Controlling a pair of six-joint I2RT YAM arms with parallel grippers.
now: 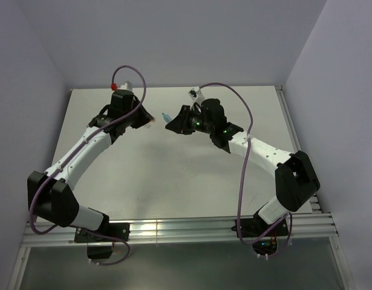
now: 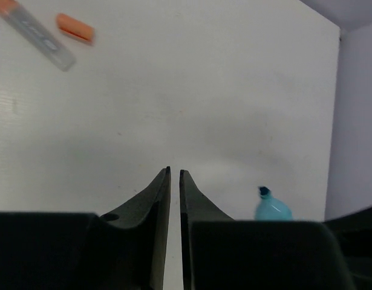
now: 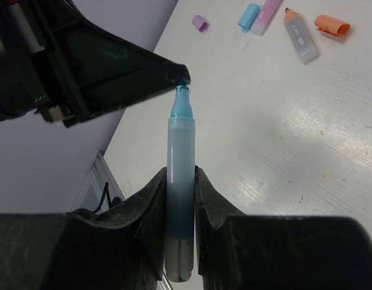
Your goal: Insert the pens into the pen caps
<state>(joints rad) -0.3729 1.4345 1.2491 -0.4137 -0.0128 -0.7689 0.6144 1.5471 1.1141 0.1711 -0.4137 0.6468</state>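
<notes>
Pinching blue pen (image 3: 180, 151) between right jaws, tip beside left jaws

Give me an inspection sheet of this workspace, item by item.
Surface: white table, faint specks.
Job's things: blue pen uncapped, off the table; blue cap beside pink pen; purple cap lying alone; clear pen with orange cap near it, apart.
Clutter: nothing seen.
Hands: right hand shut on the blue pen; left hand shut, nothing seen in it, its tip at the pen's nib.
Cables: a purple cable runs along each arm.
Surroundings: lilac walls.
</notes>
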